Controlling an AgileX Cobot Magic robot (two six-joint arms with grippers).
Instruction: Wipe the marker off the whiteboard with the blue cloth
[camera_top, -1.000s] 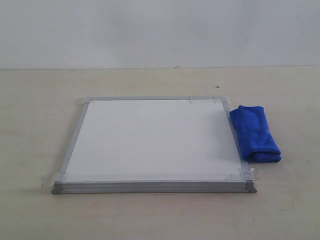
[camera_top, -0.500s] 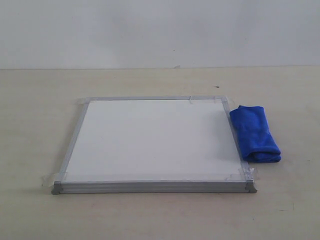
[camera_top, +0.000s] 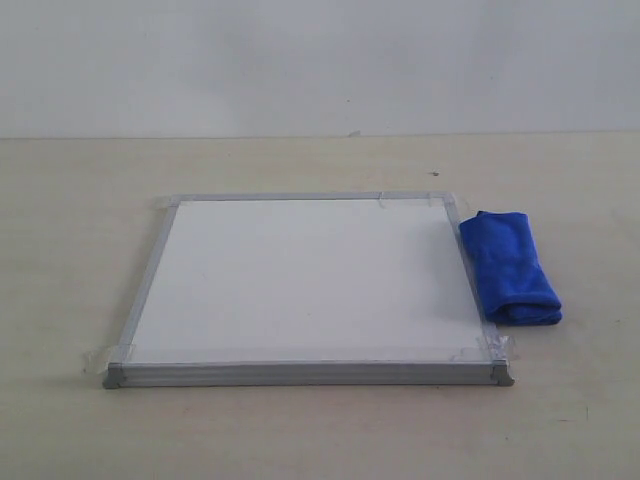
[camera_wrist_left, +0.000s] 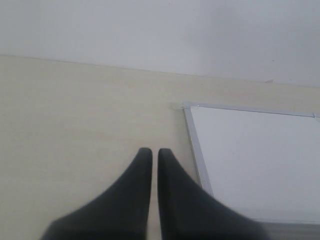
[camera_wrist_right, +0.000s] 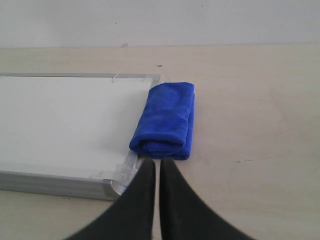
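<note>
The whiteboard (camera_top: 300, 280) lies flat on the table, silver-framed, its white face showing no marker squiggle in any view. The folded blue cloth (camera_top: 509, 266) rests on the table against the board's right edge. In the right wrist view the blue cloth (camera_wrist_right: 165, 120) lies just beyond my right gripper (camera_wrist_right: 157, 162), which is shut and empty, beside the whiteboard (camera_wrist_right: 65, 120) and its near corner. My left gripper (camera_wrist_left: 155, 151) is shut and empty over bare table, just off a corner of the whiteboard (camera_wrist_left: 250, 155). Neither gripper appears in the exterior view.
The pale wooden table (camera_top: 80, 200) extends around the board on all sides. A plain white wall (camera_top: 320, 60) stands behind the table's far edge. Clear tape (camera_top: 480, 348) holds the board's corners down.
</note>
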